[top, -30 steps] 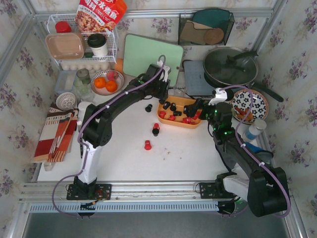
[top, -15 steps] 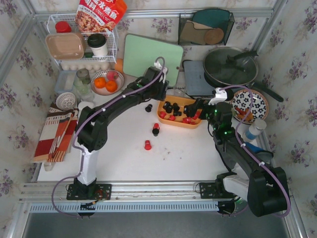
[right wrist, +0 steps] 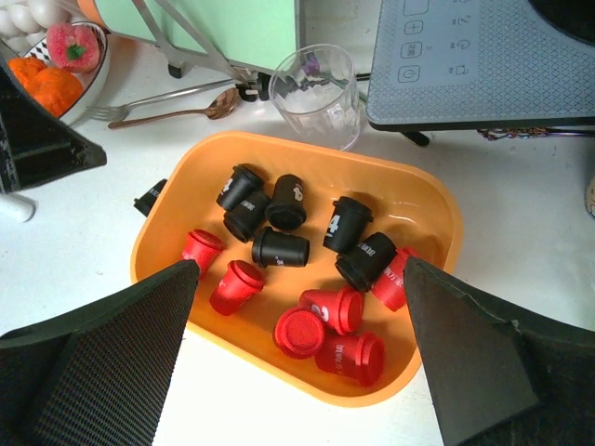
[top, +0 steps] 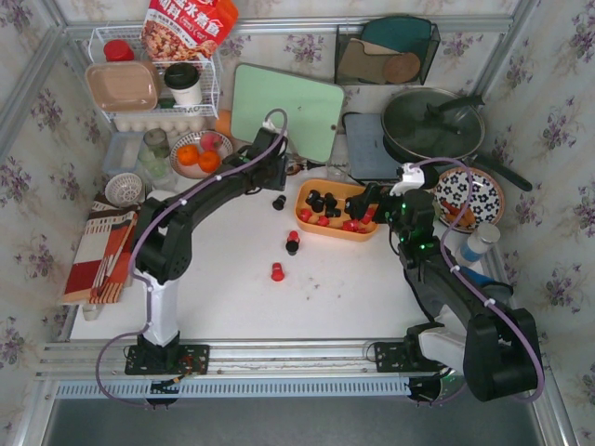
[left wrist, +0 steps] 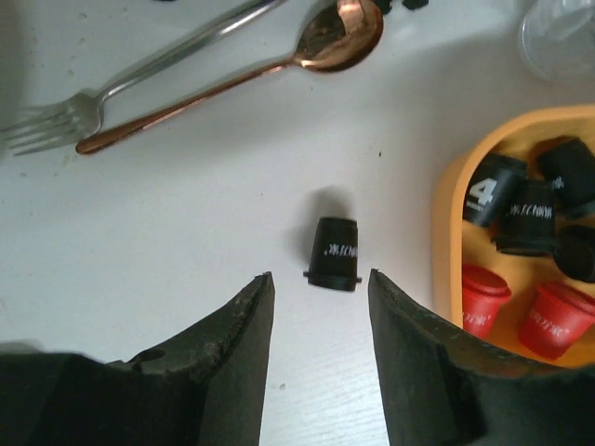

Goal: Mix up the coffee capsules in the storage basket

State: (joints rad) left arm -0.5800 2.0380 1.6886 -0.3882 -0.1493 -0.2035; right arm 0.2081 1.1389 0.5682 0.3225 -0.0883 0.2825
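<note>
Hovering low over the white table, the left gripper is released: its two dark fingers stand apart with nothing between them. A lone black capsule lies on its side on the table just ahead of the fingertips, in line with the gap. Its rim is clear of the right-hand finger. Just to the right of it is the rounded end of the orange basket. A copper spoon and a steel fork lie farther off on the table.

The right gripper hangs above the basket and is also released, its fingers spread wide to either side of the wrist view and holding nothing. Inside the basket lie six black capsules and six red capsules, most of them tipped on their sides. The black ones gather toward the middle and far side, the red ones along the near side, and several touch each other. A clear glass stands just beyond the far rim.

From above, the basket sits toward the back of the table between the two grippers, with the left gripper off its left end and the right gripper over its right end. In front of the basket, close to it, a red and a black capsule lie touching as a pair. A single red capsule lies near them, closer to the arms' bases.
</note>
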